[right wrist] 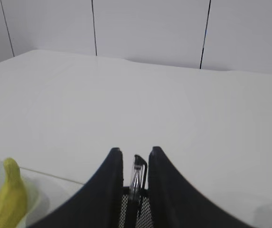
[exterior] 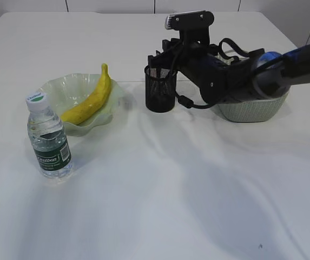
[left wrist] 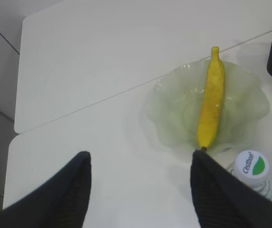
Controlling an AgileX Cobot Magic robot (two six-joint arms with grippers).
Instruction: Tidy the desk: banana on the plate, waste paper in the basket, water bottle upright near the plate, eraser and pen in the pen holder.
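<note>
White table (exterior: 171, 189), pale panelled wall behind. Right gripper (right wrist: 136, 164) sits over the pen holder (exterior: 160, 88), narrow jaws flanking the pen (right wrist: 136, 178) standing inside; contact unclear. Left gripper (left wrist: 140, 185) hangs spread and empty, well left of the pen holder.

White table (exterior: 160, 206), panelled wall (right wrist: 145, 28) behind

Exterior slanting down, wrists close, sharing banana (exterior: 90, 100).
</note>
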